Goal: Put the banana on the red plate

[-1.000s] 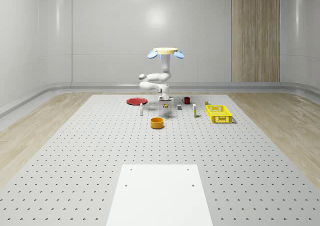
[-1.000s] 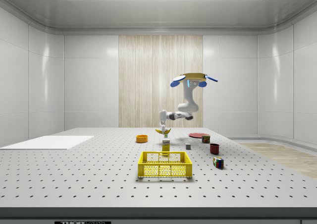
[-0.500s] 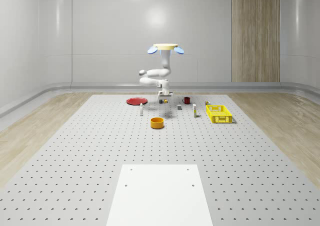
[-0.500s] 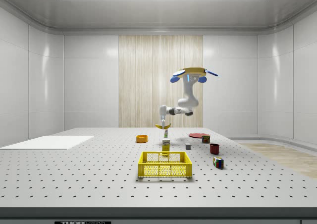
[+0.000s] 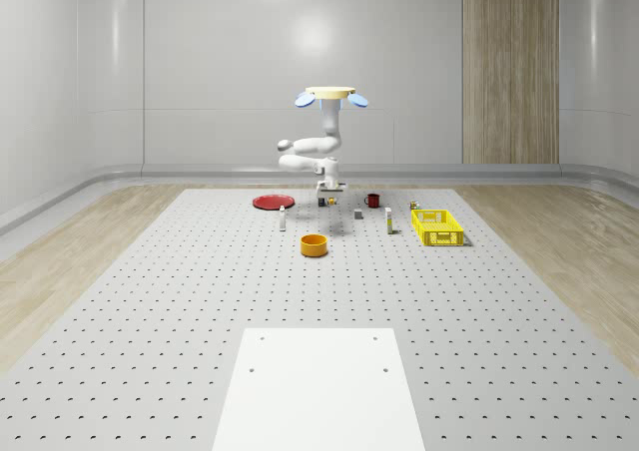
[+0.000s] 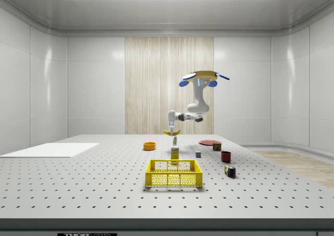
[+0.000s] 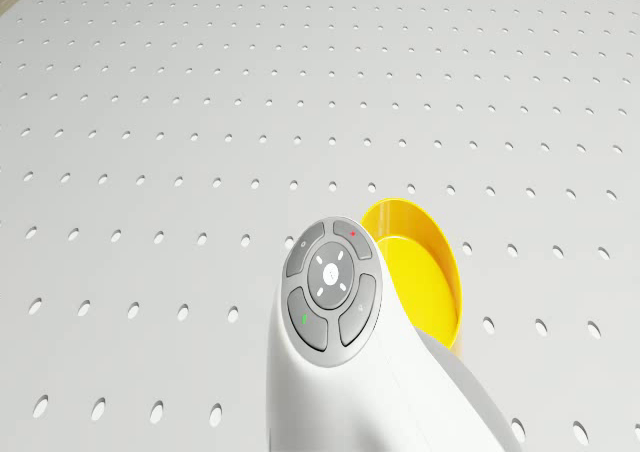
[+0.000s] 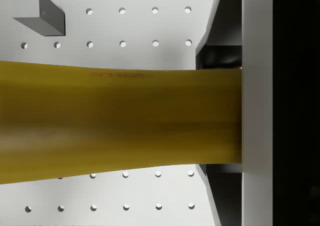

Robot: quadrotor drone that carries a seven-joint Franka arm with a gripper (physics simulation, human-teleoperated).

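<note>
The yellow banana (image 6: 171, 133) hangs in the air above the perforated table, and my gripper (image 6: 171, 128) is shut on it from above. In the wrist view the banana (image 8: 115, 121) runs across the picture and presses against one finger (image 8: 257, 111). In the whole-scene view the banana (image 5: 327, 202) hangs under the gripper (image 5: 328, 194), to the right of the red plate (image 5: 272, 202), which lies flat on the table. The drone (image 5: 330, 94) hovers high over the table's far part, between the plate and a red mug (image 5: 372, 200).
An orange bowl (image 5: 315, 244) stands nearer the camera, below the arm (image 7: 330, 292). A yellow crate (image 5: 437, 226) is at the right. A grey cube (image 8: 45, 18), small bottles (image 5: 284, 215), a carton (image 6: 174, 152) and a colour cube (image 6: 229, 170) stand about.
Over the last second the drone rose, lifting the banana higher off the table. In the last half second it barely moved.
</note>
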